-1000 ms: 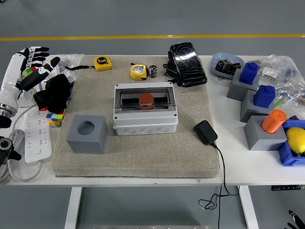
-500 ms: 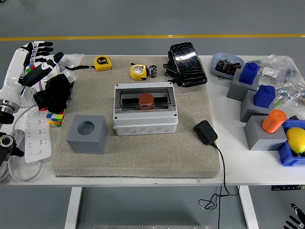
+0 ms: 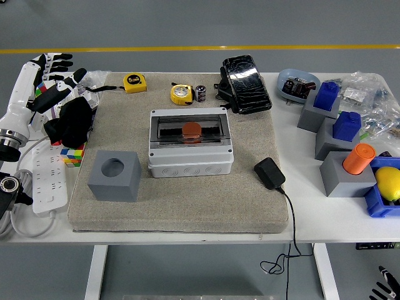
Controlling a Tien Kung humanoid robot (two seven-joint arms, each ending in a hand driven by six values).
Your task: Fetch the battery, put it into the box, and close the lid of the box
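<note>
Battery (image 3: 200, 93): upright on the mat, beyond the box, just right of a yellow tape measure (image 3: 181, 94).
Box (image 3: 190, 143): lid closed, an orange object (image 3: 191, 130) showing through it.
Left hand (image 3: 55, 80): far left of the box, fingers spread, holding nothing.
Right hand (image 3: 382, 289): only fingertips at the bottom right corner; grip cannot be told.
</note>
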